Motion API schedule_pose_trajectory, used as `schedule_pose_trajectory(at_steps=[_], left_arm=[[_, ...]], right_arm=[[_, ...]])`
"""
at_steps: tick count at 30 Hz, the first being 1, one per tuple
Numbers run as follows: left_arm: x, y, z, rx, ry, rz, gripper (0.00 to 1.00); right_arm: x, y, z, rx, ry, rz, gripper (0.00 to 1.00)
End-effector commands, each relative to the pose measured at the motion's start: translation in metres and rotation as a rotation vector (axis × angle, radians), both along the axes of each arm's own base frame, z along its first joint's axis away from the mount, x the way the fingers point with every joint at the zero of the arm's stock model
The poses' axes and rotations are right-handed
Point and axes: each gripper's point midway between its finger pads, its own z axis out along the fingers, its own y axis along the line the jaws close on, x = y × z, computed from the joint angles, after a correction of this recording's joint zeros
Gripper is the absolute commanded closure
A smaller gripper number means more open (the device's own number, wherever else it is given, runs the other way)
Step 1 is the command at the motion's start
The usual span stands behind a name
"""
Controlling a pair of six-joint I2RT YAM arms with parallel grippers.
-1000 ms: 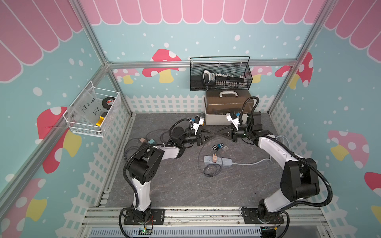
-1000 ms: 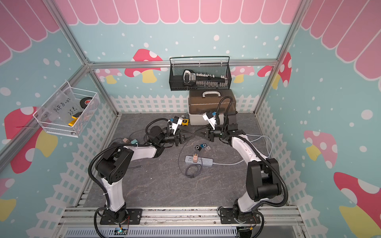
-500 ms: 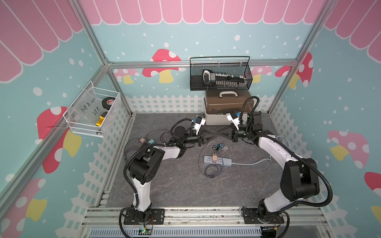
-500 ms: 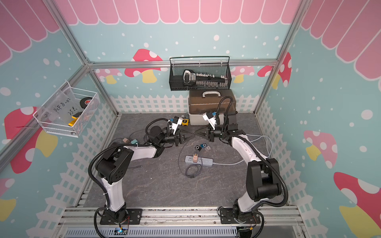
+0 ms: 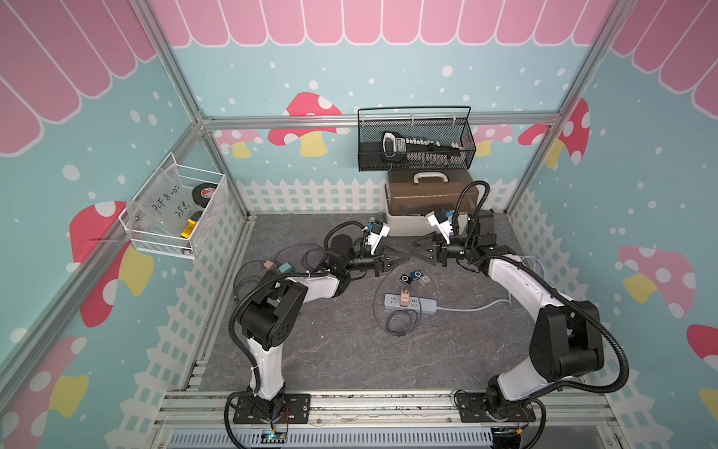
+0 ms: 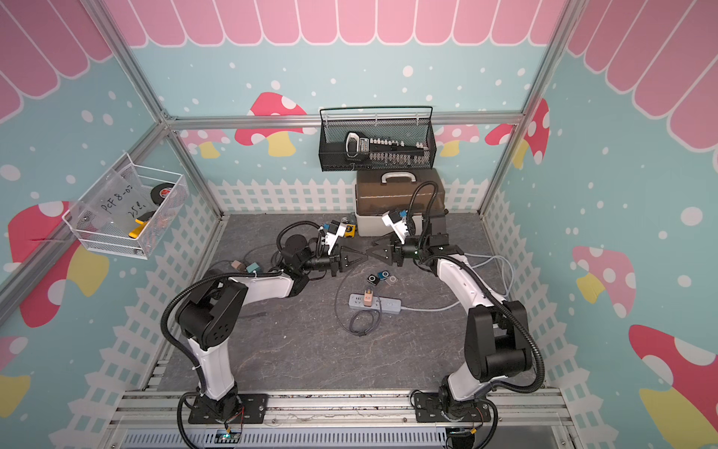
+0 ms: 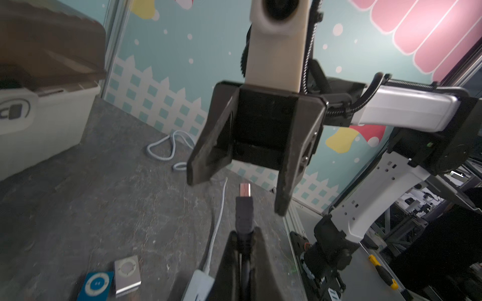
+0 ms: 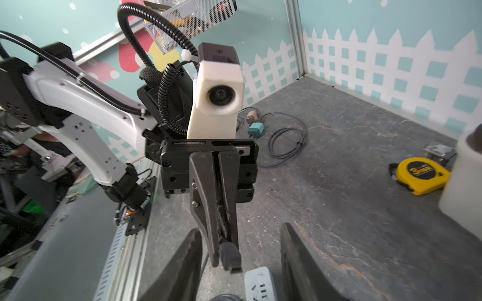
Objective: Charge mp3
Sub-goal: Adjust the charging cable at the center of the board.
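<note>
The cable plug (image 7: 244,212) has been released by the right gripper (image 7: 240,195), now spread wide, and is kept clamped in the left gripper (image 7: 245,234) for insertion

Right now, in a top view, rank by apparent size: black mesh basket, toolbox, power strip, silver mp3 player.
Largest, unranked: black mesh basket and toolbox look alike; the basket hangs nearer the camera.
Then: power strip.
Smallest: silver mp3 player.

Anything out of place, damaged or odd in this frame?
Nothing spilled or damaged. Only oddity: the left claw pinches the cable plug in mid-air, facing the open right claw, while the mp3 players lie unplugged on the floor.
</note>
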Motion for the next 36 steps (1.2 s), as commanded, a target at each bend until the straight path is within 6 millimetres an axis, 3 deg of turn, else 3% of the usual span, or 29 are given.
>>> schedule_pose_trajectory(at_steps=[1,4,7,10,14,17,29,32,36], left_arm=[[0.002,0.014,-0.001,0.143,-0.072,0.066,1.00],[0.001,0.027,-0.012,0.296,-0.098,0.101,1.00],[0.000,0.039,-0.017,0.427,-0.124,0.120,1.00],[-0.002,0.051,-0.017,0.508,-0.155,0.142,1.00],[-0.007,0.067,-0.016,0.599,-0.186,0.167,1.00],[-0.011,0.075,-0.018,0.657,-0.208,0.167,1.00],[-0.015,0.087,-0.021,0.765,-0.305,0.146,1.00],[-0.018,0.082,-0.025,0.768,-0.316,0.114,1.00],[-0.022,0.073,-0.031,0.779,-0.336,0.069,1.00]], right_arm=[[0.008,-0.019,0.013,-0.051,-0.113,-0.107,0.49],[0.016,-0.037,0.013,-0.067,-0.110,-0.179,0.47],[0.028,-0.064,-0.001,-0.129,-0.087,-0.316,0.44],[0.030,-0.093,-0.043,-0.334,-0.085,-0.415,0.44],[0.015,-0.118,-0.100,-0.638,-0.162,-0.349,0.44],[0.013,-0.126,-0.123,-0.754,-0.212,-0.281,0.44],[0.012,-0.118,-0.184,-0.927,-0.317,0.131,0.45],[0.017,-0.100,-0.175,-0.859,-0.350,0.153,0.46],[0.009,-0.068,-0.144,-0.752,-0.496,0.177,0.47]])
